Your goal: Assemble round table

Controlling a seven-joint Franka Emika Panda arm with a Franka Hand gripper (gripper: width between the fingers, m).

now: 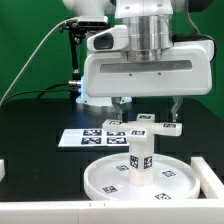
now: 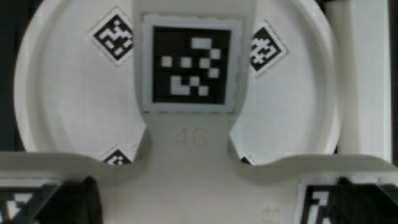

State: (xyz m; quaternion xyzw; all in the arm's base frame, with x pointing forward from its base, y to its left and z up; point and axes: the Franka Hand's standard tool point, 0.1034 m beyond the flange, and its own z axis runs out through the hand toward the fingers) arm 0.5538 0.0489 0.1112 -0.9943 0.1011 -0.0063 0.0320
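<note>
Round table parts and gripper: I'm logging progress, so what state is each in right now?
round disc: flat on the table
leg: upright on the disc's centre
cross-shaped base: atop the leg, below the fingers
gripper: open
marker board: flat, behind the disc

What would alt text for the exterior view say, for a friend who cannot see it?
A white robot arm's open gripper hangs above a short white leg standing upright on a round white disc. Atop the leg sits a white cross-shaped base; behind, on the black table, lies a flat marker board.
</note>
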